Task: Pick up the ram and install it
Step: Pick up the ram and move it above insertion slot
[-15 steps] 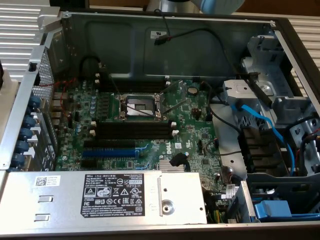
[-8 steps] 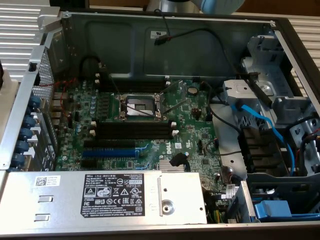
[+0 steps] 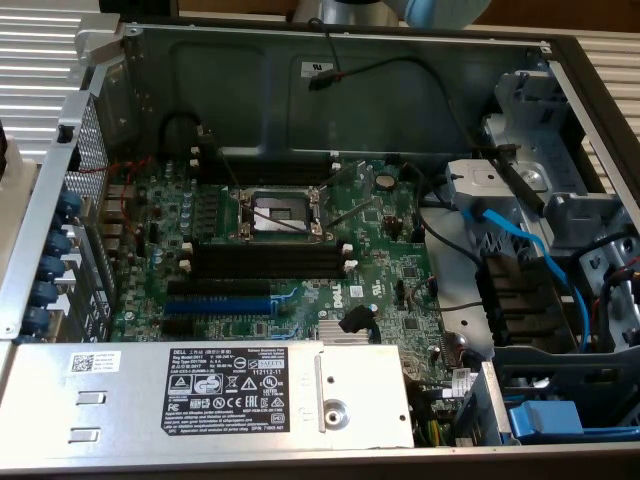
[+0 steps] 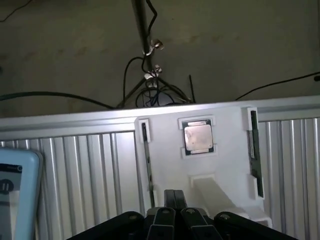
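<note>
- Pincer (image 4: 170,197) is squeezed narrow, holding nothing, near the ram (image 4: 146,165).
- Ram looks light, thin, stiff, easy to break; I would pinch its flat sides, mid-length.

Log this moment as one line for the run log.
end effector: shut, empty, facing white holder | ram: seated in holder, untouched | memory slots: empty

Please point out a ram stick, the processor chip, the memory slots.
ram stick (image 4: 255,155): wrist view, middle of its edge.
processor chip (image 4: 198,138): wrist view, lid centre.
memory slots (image 3: 265,260): exterior view, one slot's middle.
</note>
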`<state>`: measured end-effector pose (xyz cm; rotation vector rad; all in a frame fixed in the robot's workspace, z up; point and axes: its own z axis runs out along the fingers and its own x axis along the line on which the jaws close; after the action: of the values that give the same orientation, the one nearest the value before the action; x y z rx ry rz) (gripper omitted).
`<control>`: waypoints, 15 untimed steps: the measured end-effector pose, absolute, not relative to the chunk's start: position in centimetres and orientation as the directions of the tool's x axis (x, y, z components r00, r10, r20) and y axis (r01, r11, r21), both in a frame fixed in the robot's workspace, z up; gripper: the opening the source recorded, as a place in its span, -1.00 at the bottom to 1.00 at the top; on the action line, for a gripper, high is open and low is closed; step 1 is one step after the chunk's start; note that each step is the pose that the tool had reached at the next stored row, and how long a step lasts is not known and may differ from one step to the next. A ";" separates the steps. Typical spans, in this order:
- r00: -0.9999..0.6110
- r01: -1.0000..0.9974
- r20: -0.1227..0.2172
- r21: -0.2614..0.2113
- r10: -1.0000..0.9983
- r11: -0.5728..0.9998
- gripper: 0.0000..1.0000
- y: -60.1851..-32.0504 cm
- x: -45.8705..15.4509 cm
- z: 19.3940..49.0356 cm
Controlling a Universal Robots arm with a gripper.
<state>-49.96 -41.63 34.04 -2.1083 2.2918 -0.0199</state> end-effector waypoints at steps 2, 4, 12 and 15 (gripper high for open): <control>-0.063 -0.998 -0.011 -0.027 -0.998 0.063 -0.79 -41.7 -50.0 33.7; -0.032 -0.999 -0.011 -0.026 -0.999 0.032 -0.79 -41.7 -50.0 33.3; 0.097 -0.995 -0.011 -0.026 -0.995 -0.097 -0.79 -41.8 -49.9 31.9; 0.112 -0.993 -0.011 -0.026 -0.994 -0.112 -0.79 -42.1 -49.9 31.3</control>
<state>-49.86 -42.09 31.34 -2.3227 2.0755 -0.0136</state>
